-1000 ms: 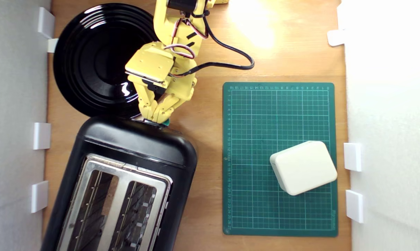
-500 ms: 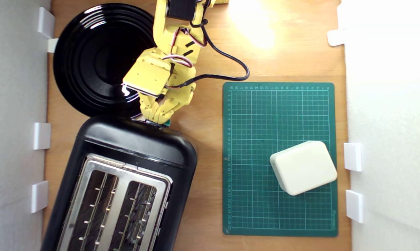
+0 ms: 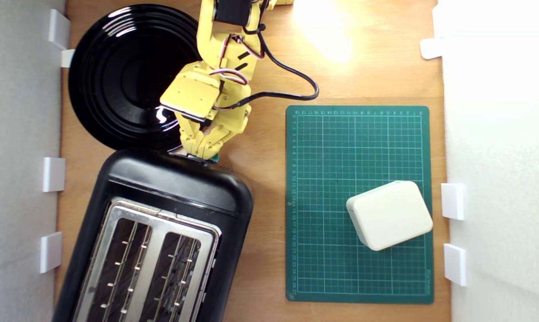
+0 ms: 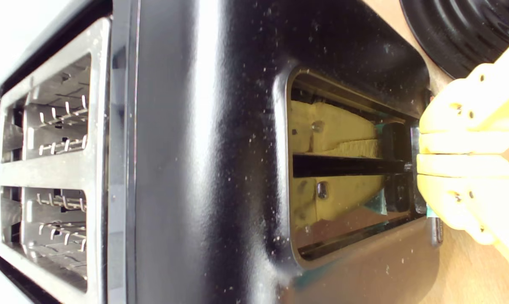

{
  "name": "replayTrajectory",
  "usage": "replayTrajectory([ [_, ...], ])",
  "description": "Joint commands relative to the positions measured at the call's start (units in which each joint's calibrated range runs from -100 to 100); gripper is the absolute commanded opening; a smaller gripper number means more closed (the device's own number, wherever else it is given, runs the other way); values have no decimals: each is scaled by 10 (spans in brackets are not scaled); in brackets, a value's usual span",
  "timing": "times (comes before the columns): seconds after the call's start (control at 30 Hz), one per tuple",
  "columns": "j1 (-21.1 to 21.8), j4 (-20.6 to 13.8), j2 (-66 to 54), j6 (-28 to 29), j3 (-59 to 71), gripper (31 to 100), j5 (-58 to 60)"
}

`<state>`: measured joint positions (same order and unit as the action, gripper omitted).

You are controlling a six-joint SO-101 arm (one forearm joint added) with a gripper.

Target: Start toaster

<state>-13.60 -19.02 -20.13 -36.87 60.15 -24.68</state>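
Exterior view: the toaster (image 3: 162,232), glossy black w/ silver top plate and two slots, sits at the lower left of the exterior view on the wooden desk (image 3: 260,67), angled a bit. Yellow arm comes down from the top edge; its pincer (image 3: 201,152) is at the toaster's end face nearest the black plate (image 3: 117,76), tips pressed together, w/ a sliver of the teal lever knob (image 3: 214,158) showing just beside them. Whether the tips actually clamp the knob can't be told here. The plate sits just beyond that end of the toaster, at the exterior view's upper left. Green cutting mat (image 3: 341,147) lies at the exterior view's right, well apart from the toaster, w/ a cream rounded box (image 3: 389,214) on it. White clips line both side walls.

Wrist view: toaster (image 4: 204,126) fills the frame, slots (image 4: 52,169) empty, wire guides visible. Pincer (image 4: 419,154) narrow, fingers (image 4: 465,126) meeting at the lever slot's end; their yellow reflection shows in the glossy recessed panel (image 4: 343,169). Teal bit of knob (image 4: 429,211) peeks by the lower finger. Plate rim (image 4: 448,33) in the corner.
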Motion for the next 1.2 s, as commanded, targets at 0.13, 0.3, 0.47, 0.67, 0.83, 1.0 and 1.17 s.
replayTrajectory([
  [0.13, -21, -18, 108, -2, 58, 314, 6],
  [0.3, -30, -20, 106, -4, 96, 314, 61],
  [0.47, -35, -19, 106, -21, 117, 314, 67],
  [0.67, -35, -19, 111, -21, 119, 314, 68],
  [0.83, -35, -16, 106, -20, 119, 314, 67],
  [1.0, -35, -10, 85, -18, 95, 314, 66],
  [1.17, -35, -7, 41, -17, 70, 314, 64],
])
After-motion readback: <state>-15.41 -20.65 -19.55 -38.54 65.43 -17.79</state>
